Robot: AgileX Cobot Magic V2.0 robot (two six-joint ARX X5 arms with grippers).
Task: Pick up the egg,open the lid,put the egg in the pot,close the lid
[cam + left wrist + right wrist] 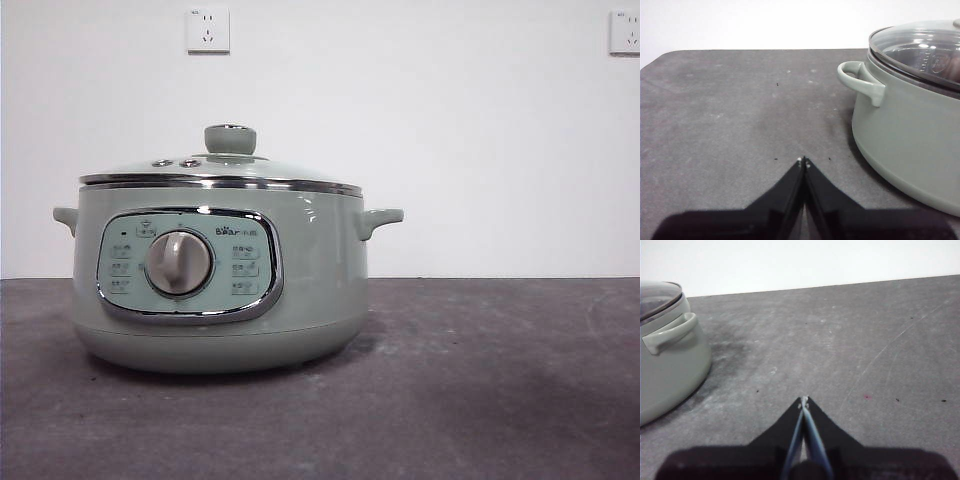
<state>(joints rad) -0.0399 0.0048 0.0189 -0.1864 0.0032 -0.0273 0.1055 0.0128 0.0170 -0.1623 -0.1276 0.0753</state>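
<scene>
Fingers of both grippers, left [803, 161] and right [804, 400], pressed closed; lid [222, 172] covers pot [320, 280], contents unclear.

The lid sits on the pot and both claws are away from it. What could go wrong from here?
1. No view shows the egg plainly; a brownish patch under the lid cannot be identified, so a search for it may fail.
2. The left claw and right claw are shut; either could bump the knob unless it opens first.
3. The knob is small and rounded; a grip may slip, dropping the lid onto the pot.
</scene>
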